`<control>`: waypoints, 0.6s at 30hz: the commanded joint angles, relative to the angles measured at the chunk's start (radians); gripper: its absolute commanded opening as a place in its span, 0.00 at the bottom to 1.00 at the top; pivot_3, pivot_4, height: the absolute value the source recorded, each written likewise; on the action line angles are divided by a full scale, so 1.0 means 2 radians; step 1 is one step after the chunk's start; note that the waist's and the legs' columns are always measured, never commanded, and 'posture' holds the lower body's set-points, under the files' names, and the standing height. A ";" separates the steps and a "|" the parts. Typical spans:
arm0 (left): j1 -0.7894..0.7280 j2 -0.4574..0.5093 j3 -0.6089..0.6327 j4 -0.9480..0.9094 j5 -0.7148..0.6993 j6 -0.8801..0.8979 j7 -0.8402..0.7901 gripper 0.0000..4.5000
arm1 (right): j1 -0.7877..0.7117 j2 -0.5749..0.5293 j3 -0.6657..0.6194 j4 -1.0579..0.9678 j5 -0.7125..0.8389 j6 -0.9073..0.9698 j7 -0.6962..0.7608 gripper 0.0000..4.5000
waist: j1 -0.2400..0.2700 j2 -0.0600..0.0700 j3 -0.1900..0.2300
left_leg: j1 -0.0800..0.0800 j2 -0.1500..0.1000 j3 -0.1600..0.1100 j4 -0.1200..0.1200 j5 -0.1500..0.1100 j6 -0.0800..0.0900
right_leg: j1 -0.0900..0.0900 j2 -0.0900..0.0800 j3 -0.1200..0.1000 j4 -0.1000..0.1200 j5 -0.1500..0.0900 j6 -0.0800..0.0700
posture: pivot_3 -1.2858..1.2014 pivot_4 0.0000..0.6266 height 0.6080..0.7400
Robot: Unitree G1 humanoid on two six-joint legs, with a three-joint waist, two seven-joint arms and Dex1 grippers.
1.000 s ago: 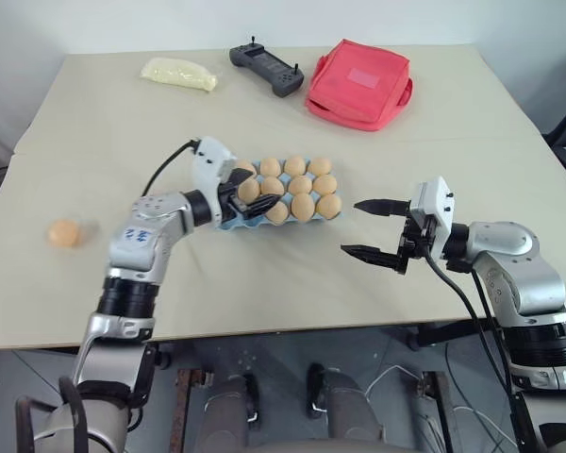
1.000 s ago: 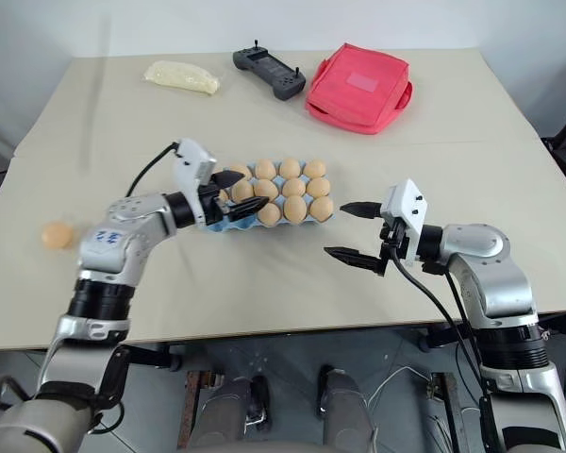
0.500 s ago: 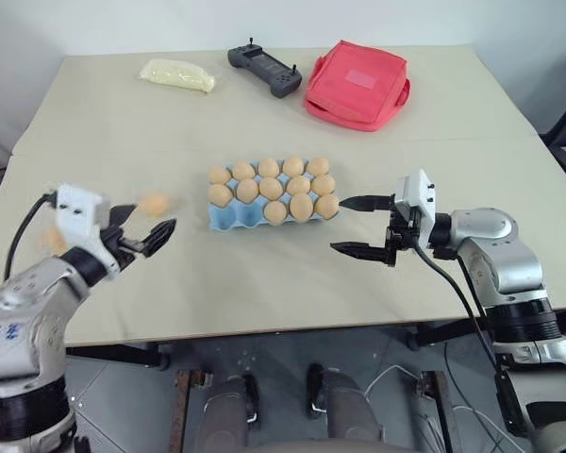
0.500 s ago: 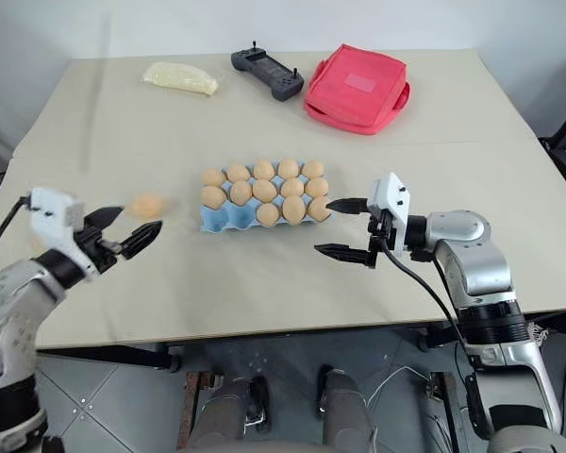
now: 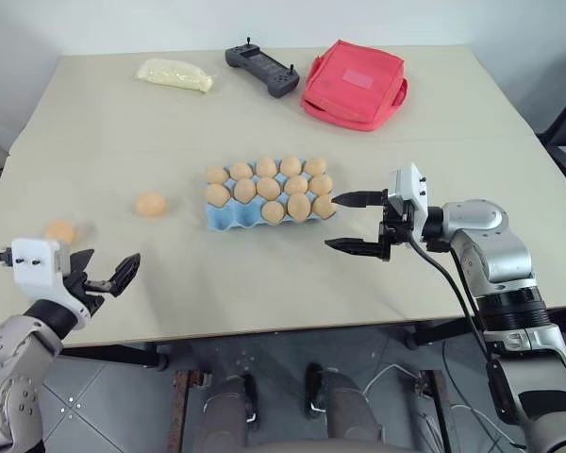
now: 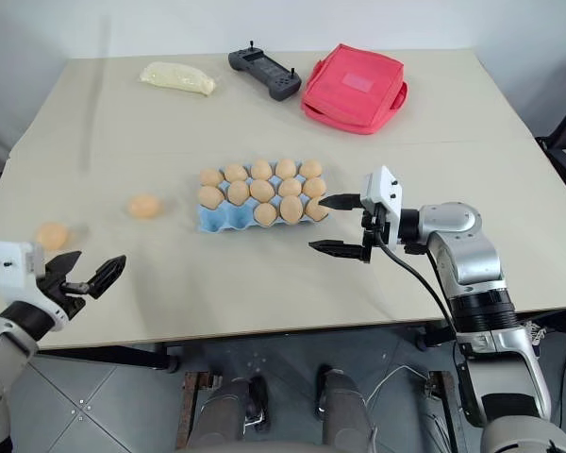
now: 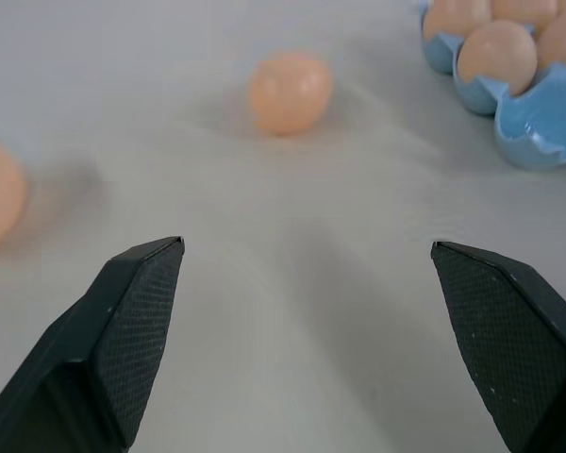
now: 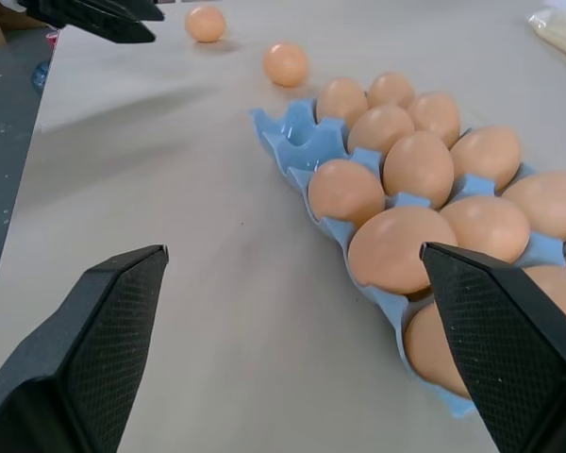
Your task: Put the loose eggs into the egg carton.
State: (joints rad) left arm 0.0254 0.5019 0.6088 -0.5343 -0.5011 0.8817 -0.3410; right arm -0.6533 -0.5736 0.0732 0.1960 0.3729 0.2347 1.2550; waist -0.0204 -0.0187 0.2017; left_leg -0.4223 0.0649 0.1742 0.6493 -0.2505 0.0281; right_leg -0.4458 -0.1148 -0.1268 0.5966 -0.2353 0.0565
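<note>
My left gripper (image 5: 102, 276) hangs over the near left edge of the table (image 5: 264, 123), fingers spread wide with nothing between them. My right gripper (image 5: 347, 223) sits just right of the egg carton (image 5: 228, 218), pointing left at it, fingers likewise wide apart and empty; the upper fingertip is close beside the carton's nearest right egg, contact not clear.

The egg carton, light blue, lies near the table's middle. I count 13 eggs seated in it. Its near-left corner shows 2 empty cups (image 8: 297, 137), plain in the right wrist view.

2 loose eggs remain on the table, both left of the carton:
- loose egg 1 (image 5: 151, 204), between the carton and the left edge, well apart from the carton.
- loose egg 2 (image 5: 60, 231), farther left and slightly nearer, close beyond my left gripper.

The left wrist view shows both loose eggs ahead of the open fingers, neither touched.

Far side of the table, left to right: a pale yellow soft bag (image 5: 174, 75), a dark handheld controller (image 5: 262, 70), a red fabric pouch (image 5: 355, 84). All are well apart from the carton.
</note>
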 commanded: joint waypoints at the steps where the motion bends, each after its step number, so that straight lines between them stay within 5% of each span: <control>1: -0.051 0.019 -0.030 0.036 0.010 -0.009 0.010 0.99 | -0.005 0.001 -0.004 -0.017 0.003 -0.004 0.000 1.00 | 0.000 0.000 0.000 | 0.000 0.000 0.000 0.000 0.000 0.000 | 0.000 0.000 0.000 0.000 0.000 0.000 | 0.52 0.24 1.00; 10: -0.240 0.052 -0.150 0.242 0.089 -0.050 0.022 0.99 | 0.023 -0.011 -0.017 -0.049 0.007 0.008 -0.019 1.00 | -0.002 0.000 0.000 | 0.000 0.000 0.001 0.000 0.001 -0.001 | -0.001 0.001 0.000 0.000 0.000 0.000 | 0.52 0.24 1.00; 18: -0.347 0.049 -0.193 0.410 0.125 -0.064 0.020 0.99 | 0.046 -0.020 -0.028 -0.077 0.011 0.020 -0.036 1.00 | -0.004 0.000 0.000 | 0.000 0.000 0.001 0.000 0.001 -0.001 | -0.001 0.002 0.000 0.002 0.000 0.000 | 0.52 0.24 1.00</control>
State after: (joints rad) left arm -0.6450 0.5897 0.2290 0.2554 -0.2689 0.7752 -0.2960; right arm -0.5637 -0.5940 0.0522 0.0874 0.3758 0.2711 1.1897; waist -0.0280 -0.0188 0.2017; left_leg -0.4219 0.0648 0.1773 0.6493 -0.2485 0.0253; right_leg -0.4479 -0.1102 -0.1259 0.6005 -0.2348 0.0571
